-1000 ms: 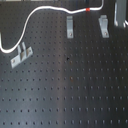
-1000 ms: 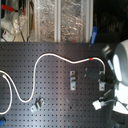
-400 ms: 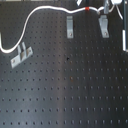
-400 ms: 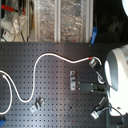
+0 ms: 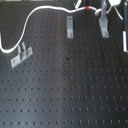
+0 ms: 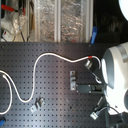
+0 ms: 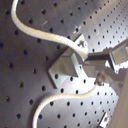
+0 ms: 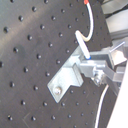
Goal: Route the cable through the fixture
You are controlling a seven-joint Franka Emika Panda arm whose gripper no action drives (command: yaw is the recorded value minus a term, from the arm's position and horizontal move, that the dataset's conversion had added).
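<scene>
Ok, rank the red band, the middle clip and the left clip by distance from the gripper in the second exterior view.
1. Red band, on the cable, right beside the gripper.
2. Middle clip, toward the second exterior view's left of it.
3. Left clip, far toward the second exterior view's lower left.

**Hidden, cropped and blurred parts of the scene**

In the first exterior view the gripper (image 5: 111,4) is being cut off by the top edge, so its jaws cannot be read. In the second exterior view the white arm housing (image 6: 116,70) is covering the gripper and part of the board. The cable (image 6: 35,75) is running off the second exterior view's left edge. In the first wrist view the cable is passing between the gripper's grey fingers (image 7: 67,65), and blur is hiding any contact there.
</scene>
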